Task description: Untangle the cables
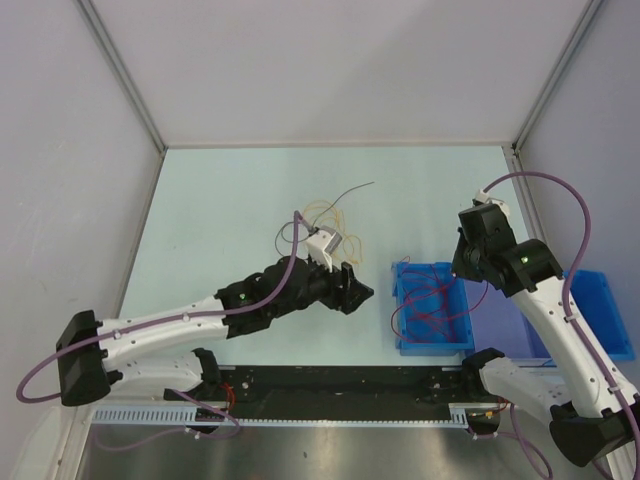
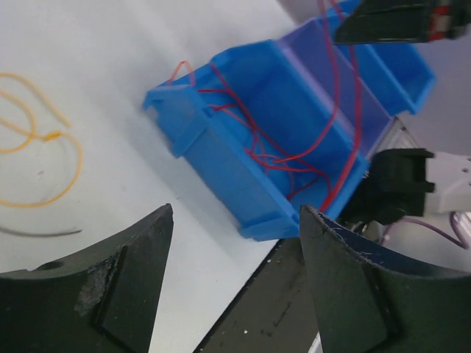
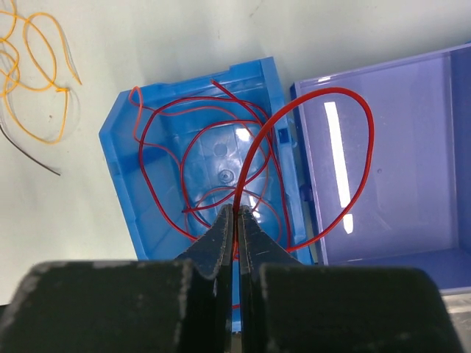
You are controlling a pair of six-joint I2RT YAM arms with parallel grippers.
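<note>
Roughly halfway, I'd say. The red cables (image 3: 195,158) are separated out and lie coiled loose in the blue bin (image 3: 118,176). One red strand (image 3: 324,89) arcs up out of the bin, pinched in the right gripper (image 3: 236,213) just above it, so it isn't released yet. The left gripper (image 2: 235,213) has its jaws apart and holds nothing, hovering near the bin. Left to do: yellow-orange loops (image 1: 327,212) and a black strand (image 1: 356,188), overlapped on the table (image 1: 230,200), well apart from the bin. I can't make out any other colours.
</note>
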